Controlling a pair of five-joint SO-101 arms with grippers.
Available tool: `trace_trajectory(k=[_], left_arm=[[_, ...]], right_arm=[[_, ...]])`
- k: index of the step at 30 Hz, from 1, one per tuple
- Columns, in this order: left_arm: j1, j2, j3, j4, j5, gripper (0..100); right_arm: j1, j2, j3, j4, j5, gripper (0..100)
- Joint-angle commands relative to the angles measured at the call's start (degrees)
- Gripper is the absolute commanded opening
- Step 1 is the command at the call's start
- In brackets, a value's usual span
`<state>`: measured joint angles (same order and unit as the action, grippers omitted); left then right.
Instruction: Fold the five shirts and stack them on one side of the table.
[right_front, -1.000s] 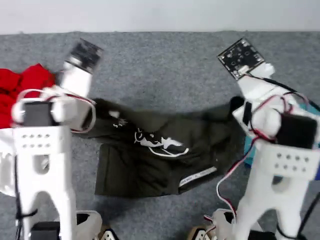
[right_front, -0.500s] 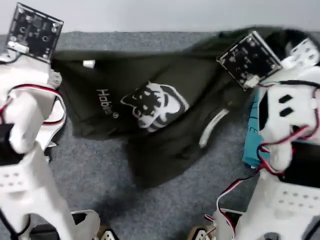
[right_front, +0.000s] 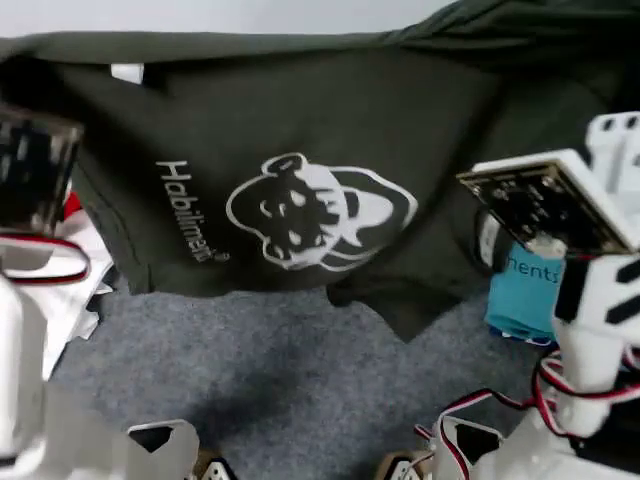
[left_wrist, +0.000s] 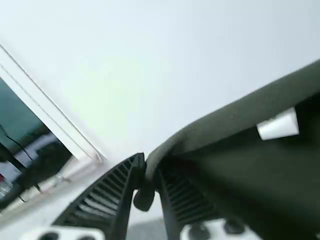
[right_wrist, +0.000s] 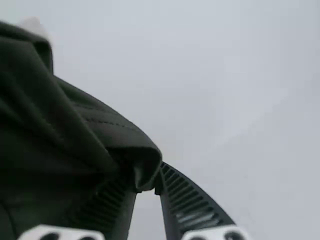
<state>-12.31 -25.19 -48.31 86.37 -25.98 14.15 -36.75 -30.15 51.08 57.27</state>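
1. High above the table, the dark green shirt (right_front: 300, 180) hangs spread between the two arms, print facing the high camera. Its lower edge hangs loose over the grey table (right_front: 250, 390). The step in hand, I judge, is laying it out flat, so both arms should come down together at one pace, cloth taut between them.
2. The left gripper (left_wrist: 146, 175) is clamped on the shirt's top edge, and the right gripper (right_wrist: 147, 182) pinches a bunched fold at the other end. Neither should let go before the lower edge drags flat on the table.
3. A teal shirt (right_front: 525, 300) lies by the right arm; the green one is best set down beside it, not over it.
4. The white side tag (right_front: 127, 73) near the left end marks the bottom hem.
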Motion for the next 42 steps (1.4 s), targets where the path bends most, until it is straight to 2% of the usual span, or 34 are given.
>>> trace_trajectory(k=[1, 6, 11, 18, 21, 24, 28, 42], left_arm=[[-0.97, -0.88, -5.76, 0.26, -3.16, 2], [-0.97, -0.88, -11.74, 6.24, -3.96, 2], [-0.88, -0.26, -12.00, 11.96, -3.96, 2], [-0.79, 2.99, 6.90, 12.92, -4.31, 2], [-0.44, 5.27, 17.98, 12.48, -8.97, 2], [-0.79, 9.49, 28.88, 6.33, -12.04, 1], [-0.79, 15.47, 37.23, -4.57, -12.22, 1], [-0.44, 35.69, 38.37, -31.65, -12.04, 1]], right_arm=[[5.14, -1.71, -3.69, 0.48, 0.35, 1.0], [6.37, -6.55, -4.04, 7.08, 0.35, 1.0], [6.46, -5.85, -3.60, 12.18, 0.35, 1.0], [-0.13, 4.62, 4.04, 13.32, 0.44, 1.0], [-4.09, 9.63, 9.85, 12.88, 0.44, 1.0], [-6.90, 14.90, 13.54, 12.26, 0.26, 1.0], [-9.27, 21.58, 16.44, 5.67, 0.18, 1.0], [-12.53, 41.71, 17.32, -19.47, 0.18, 1.0]])
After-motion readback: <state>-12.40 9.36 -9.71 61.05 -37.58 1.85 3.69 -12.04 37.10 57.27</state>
